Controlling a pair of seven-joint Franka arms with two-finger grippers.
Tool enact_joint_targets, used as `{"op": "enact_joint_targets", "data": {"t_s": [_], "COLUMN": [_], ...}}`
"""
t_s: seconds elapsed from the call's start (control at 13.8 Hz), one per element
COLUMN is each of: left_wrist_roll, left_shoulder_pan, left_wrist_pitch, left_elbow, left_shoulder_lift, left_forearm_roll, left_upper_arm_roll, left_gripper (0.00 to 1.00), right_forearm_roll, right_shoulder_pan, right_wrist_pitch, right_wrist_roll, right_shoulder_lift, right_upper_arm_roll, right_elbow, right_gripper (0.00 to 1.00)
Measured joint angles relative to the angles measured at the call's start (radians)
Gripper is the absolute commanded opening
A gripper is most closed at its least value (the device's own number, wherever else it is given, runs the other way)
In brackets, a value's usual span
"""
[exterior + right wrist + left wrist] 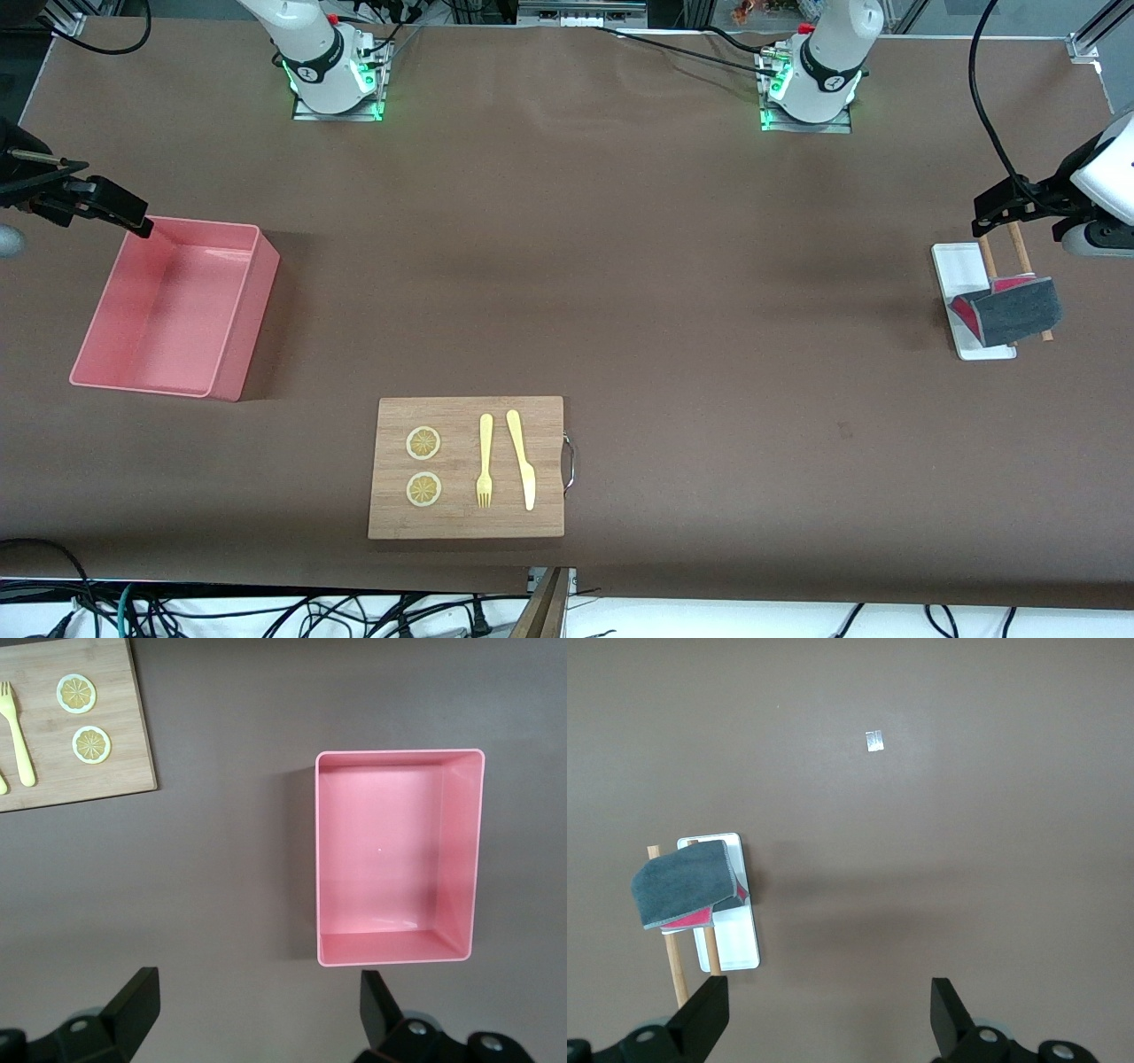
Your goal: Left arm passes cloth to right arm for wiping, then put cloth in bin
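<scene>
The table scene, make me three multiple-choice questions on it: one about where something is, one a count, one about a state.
1. Where is the cloth?
A. in the bin
B. draped over two wooden rods above the white tray
C. on the wooden board

2. How many lemon slices lie on the wooden board?
A. one
B. two
C. four

3. What is in the bin?
A. the cloth
B. a fork
C. nothing

Answers:
1. B, the cloth hangs on the rods over the tray.
2. B, two slices lie beside the fork and knife.
3. C, the right wrist view shows only its bare pink floor.
</scene>
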Motion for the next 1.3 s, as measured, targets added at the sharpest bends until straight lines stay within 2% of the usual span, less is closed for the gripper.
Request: {"op": "enact_joint_targets", "data": {"t_s": [1.3], "left_wrist_roll": [0.0], "left_shoulder_pan": [0.005], "left_wrist_pitch": [-0.002], "left_elbow": [0.002], "left_shoulder_lift": [0.025], "left_forearm_roll": [0.0], "left_upper_arm_roll": [0.0], "left_gripper": [1.0], "right_forearm_roll": [0.0], "right_shoulder_pan": [0.0], "right_wrist_pitch": [0.0], "right_wrist_roll": [0.0], "right_shoulder_lift": [0.0], "right_upper_arm_roll": [0.0], "right_elbow": [0.0], "right_gripper": [1.0]}}
